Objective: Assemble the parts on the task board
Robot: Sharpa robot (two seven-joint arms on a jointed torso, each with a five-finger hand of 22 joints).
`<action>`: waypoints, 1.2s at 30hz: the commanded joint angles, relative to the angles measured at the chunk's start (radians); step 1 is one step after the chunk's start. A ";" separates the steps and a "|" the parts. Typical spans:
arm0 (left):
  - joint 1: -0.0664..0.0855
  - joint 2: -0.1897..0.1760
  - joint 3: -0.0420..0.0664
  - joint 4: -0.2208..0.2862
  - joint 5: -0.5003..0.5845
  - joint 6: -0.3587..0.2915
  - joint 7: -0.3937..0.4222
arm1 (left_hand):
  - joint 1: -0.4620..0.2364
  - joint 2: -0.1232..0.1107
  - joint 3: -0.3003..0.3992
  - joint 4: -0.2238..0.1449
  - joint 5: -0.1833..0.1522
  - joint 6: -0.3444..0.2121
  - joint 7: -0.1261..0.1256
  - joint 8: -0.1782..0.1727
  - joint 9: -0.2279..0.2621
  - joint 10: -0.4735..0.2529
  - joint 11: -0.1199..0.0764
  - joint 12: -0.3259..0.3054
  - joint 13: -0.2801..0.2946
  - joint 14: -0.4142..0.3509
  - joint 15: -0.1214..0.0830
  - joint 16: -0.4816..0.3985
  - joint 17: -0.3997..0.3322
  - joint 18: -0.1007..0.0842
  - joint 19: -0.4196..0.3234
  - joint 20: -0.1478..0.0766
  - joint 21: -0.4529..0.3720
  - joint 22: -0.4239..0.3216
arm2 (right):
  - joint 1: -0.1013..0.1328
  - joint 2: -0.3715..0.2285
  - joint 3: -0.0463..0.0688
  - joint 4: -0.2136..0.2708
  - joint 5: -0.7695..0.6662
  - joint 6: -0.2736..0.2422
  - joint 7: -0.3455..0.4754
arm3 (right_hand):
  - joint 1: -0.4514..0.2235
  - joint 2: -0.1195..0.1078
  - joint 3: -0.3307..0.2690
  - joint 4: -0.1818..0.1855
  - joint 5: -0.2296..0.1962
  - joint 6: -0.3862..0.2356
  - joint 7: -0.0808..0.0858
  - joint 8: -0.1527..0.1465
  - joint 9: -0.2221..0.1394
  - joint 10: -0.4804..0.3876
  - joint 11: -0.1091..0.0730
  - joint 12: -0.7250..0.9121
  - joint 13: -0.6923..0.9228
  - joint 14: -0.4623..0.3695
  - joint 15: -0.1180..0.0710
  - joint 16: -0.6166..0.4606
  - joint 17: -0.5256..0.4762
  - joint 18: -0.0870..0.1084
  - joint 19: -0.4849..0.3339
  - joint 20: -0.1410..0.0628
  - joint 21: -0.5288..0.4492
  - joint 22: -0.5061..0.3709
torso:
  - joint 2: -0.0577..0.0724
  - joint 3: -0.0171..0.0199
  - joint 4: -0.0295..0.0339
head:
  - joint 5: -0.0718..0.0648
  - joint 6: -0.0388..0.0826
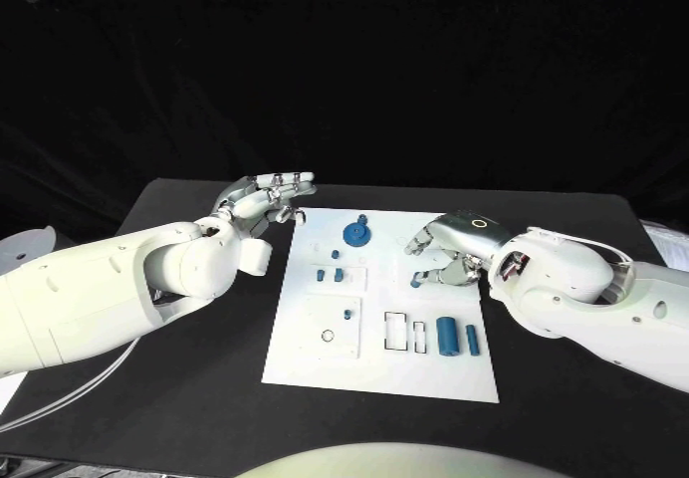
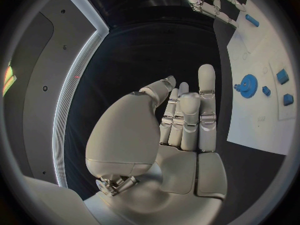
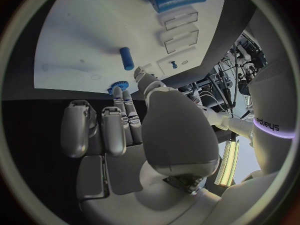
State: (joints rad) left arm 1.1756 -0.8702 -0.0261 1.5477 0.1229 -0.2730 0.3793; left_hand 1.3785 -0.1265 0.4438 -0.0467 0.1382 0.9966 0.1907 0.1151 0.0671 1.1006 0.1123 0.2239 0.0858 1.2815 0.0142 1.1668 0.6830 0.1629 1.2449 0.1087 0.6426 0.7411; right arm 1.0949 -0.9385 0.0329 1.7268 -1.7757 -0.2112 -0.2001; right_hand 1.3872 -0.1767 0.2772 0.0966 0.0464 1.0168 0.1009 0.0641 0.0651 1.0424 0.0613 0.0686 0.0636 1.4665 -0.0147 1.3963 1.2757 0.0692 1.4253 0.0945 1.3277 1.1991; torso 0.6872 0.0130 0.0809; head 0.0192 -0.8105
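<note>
- At the middle of the black table [image 1: 172,398] lies the task board [image 1: 309,358], a white plate set lengthwise away from the robot
- Near the board's far end rests a blue gear [image 1: 356,235], lying flat on the plate
- Just nearer than the gear sit several small blue pieces [image 1: 331,275] close together at the board's middle; whether they stand in sockets or lie loose is too small to tell
- Toward the board's near right edge lie 2 blue cylinders [image 1: 460,337] side by side, beside 2 rectangular outlines [image 1: 405,334] that look like unfilled slots
- On the board's near left part a small ring-shaped mark [image 1: 328,336] shows with nothing in it
- Judged from this, the assembly looks early to midway: the gear and both cylinders appear not yet seated, and several recesses look vacant
- Over the board's right edge the right hand [image 1: 448,261] is curled downward with its fingertips near a small blue piece [image 1: 418,281]; contact is hidden, so I cannot tell whether it grips that piece or anything else
- In the right wrist view the same hand's fingers [image 3: 119,127] lie close together, reaching toward the board, with a small blue peg [image 3: 127,58] lying beyond them
- Beside the board's far left corner the left hand [image 1: 266,204] is raised off the table, fingers extended sideways toward the board and close together, holding nothing
- Left wrist view shows that palm [image 2: 181,160] bare, with the gear and board off to one side
</note>
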 commanded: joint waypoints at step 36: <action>0.000 -0.001 0.000 0.002 0.001 0.021 0.003 | -0.001 0.008 -0.003 -0.007 -0.005 -0.004 0.000 0.005 0.002 -0.006 -0.001 0.008 0.000 0.002 0.006 0.004 0.001 0.019 0.002 0.006 -0.003 0.002 | -0.019 0.043 -0.008 -0.037 -0.013 0.116 -0.007 | 0.052 0.070 0.035 0.025 0.004 0.091 0.011 0.010 0.007 0.120 0.001 0.022 -0.001 0.057 0.002 -0.002 -0.005 0.010 0.007 -0.002 -0.008 -0.001 | 0.001 0.0003 0.0018 | -0.002 -0.005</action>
State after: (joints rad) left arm 1.1756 -0.8721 -0.0263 1.5477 0.1229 -0.2721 0.3785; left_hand 1.3785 -0.1265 0.4410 -0.0495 0.1382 0.9966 0.1906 0.1151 0.0681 1.1007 0.1123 0.2285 0.0858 1.2815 0.0142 1.1668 0.6832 0.1629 1.2450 0.1087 0.6426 0.7419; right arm 1.0777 -0.8979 0.0254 1.6899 -1.7777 -0.0996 -0.2103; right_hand 1.4369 -0.1155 0.3065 0.1223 0.0464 1.1011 0.1136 0.0692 0.0713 1.1546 0.0623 0.0890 0.0629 1.4664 -0.0146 1.3963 1.2700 0.0691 1.4252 0.0947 1.3243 1.1966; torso 0.6880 0.0132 0.0821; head 0.0178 -0.8140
